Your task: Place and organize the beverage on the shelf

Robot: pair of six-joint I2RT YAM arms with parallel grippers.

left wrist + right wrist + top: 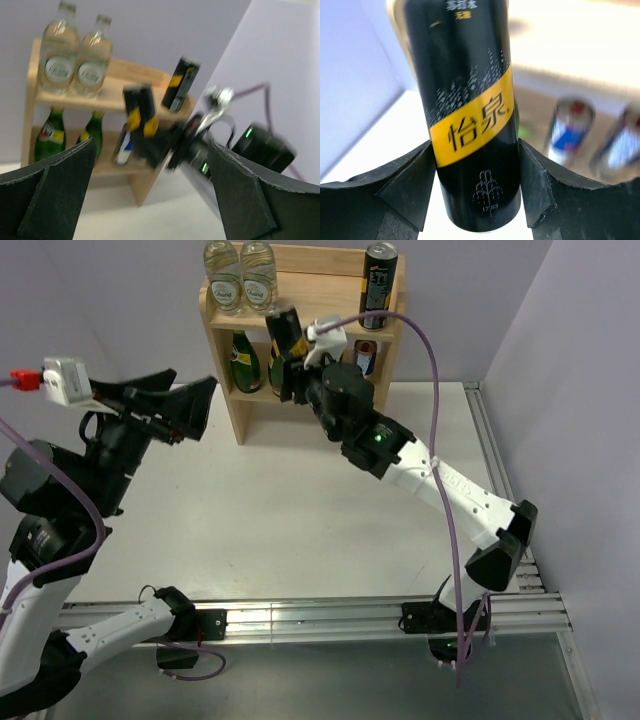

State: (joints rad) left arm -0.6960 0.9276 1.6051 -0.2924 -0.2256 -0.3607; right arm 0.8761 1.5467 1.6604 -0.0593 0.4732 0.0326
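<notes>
The shelf (315, 262) stands at the far side of the table (280, 500), directly beyond the right gripper (477, 175) and well off to the right of, and beyond, the left gripper (152, 185).

The right arm is plainly the nearer one. Its jaws are clamped on the lower body of the held can (286, 330), a tall black can with a yellow band. The left gripper hangs away from the shelf with its jaws spread wide and nothing between them.

On the top board, up and to the left of the held can, two clear bottles (224, 278) stand side by side. Up and to its right a second black can (378, 285) stands upright at the board's end. The bare stretch of board between them lies just ahead of the held can.

Below, on the lower tier, green bottles (244, 360) sit to the left of the right gripper and blue-and-silver cans (570, 130) to its right.

The held can is in the air at the front edge of the top board, not yet set down. Its long axis is close to upright, its top leaning a little left. By my reading, the coming move is forward into that gap, with the can squared up so that it clears the low rim.
</notes>
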